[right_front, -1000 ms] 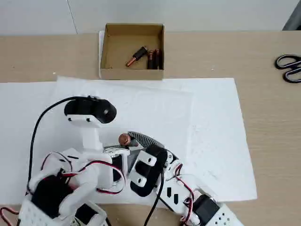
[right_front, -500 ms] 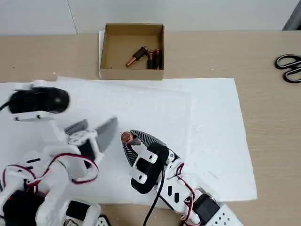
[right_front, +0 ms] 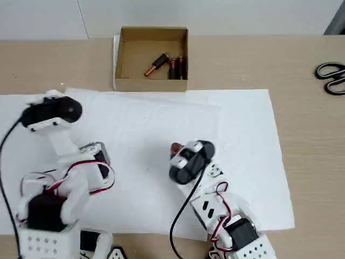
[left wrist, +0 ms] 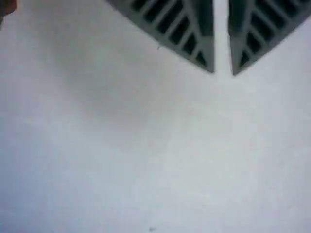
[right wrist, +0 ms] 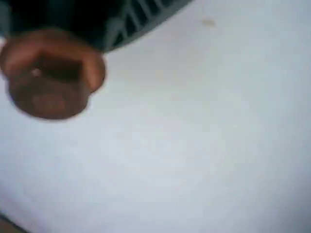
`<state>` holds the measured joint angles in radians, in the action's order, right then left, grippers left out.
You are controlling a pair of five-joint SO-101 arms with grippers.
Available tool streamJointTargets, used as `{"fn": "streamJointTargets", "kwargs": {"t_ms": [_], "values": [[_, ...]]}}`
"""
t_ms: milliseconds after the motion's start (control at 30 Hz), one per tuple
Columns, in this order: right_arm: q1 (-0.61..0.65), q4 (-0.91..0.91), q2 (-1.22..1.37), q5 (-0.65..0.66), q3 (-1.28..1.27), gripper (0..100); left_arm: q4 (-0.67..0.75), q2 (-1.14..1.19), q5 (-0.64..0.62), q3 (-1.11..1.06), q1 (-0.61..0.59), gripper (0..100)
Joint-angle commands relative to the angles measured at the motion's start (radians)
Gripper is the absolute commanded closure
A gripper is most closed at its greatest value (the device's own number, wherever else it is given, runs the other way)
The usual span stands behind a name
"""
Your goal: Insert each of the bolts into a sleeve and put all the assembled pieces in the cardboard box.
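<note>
My right gripper (right_front: 177, 152) is over the white paper near the middle of the table, shut on a copper-coloured bolt piece (right_front: 175, 147). In the right wrist view the round copper end (right wrist: 48, 80) sticks out under the dark fingers (right wrist: 131, 19), just above the paper. The cardboard box (right_front: 123, 54) stands at the far edge and holds an assembled copper-and-black piece (right_front: 156, 63) and two dark pieces (right_front: 178, 67). My left gripper (left wrist: 222, 70) hangs over bare paper at the left (right_front: 94, 154). Its grey fingers (left wrist: 189, 39) are slightly apart with nothing between them.
A large white paper sheet (right_front: 242, 135) covers most of the table's near half. Black-handled scissors (right_front: 331, 78) lie at the far right edge. Bare wooden tabletop (right_front: 242, 59) lies between the box and the scissors.
The left arm has swung away to the left, leaving the piece with the right gripper, and its fingers have drawn nearer together. The right arm has carried the piece rightwards.
</note>
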<state>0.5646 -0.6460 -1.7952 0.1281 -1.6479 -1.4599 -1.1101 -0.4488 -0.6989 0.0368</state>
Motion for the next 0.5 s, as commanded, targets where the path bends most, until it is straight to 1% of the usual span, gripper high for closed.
{"fn": "streamJointTargets", "kwargs": {"t_ms": [0, 100, 233, 300, 367, 467], "values": [[-0.067, -0.061, -0.010, -0.051, 0.104, 99.5, 0.129, 0.005, 0.006, -0.110, -0.041, 99], [-0.102, -0.114, -0.010, -0.091, 0.153, 99.5, 0.222, 0.005, 0.008, -0.183, -0.083, 99], [-0.153, -0.165, -0.010, -0.141, 0.192, 99.5, 0.259, -0.005, 0.009, -0.277, -0.103, 99], [-0.185, -0.177, -0.010, -0.153, 0.207, 99.5, 0.301, -0.005, 0.011, -0.341, -0.103, 99], [-0.206, -0.180, -0.010, -0.164, 0.227, 99.5, 0.361, -0.005, 0.011, -0.423, -0.100, 99], [-0.211, -0.174, -0.010, -0.163, 0.258, 99.5, 0.499, -0.006, 0.014, -0.542, -0.103, 99]]}}
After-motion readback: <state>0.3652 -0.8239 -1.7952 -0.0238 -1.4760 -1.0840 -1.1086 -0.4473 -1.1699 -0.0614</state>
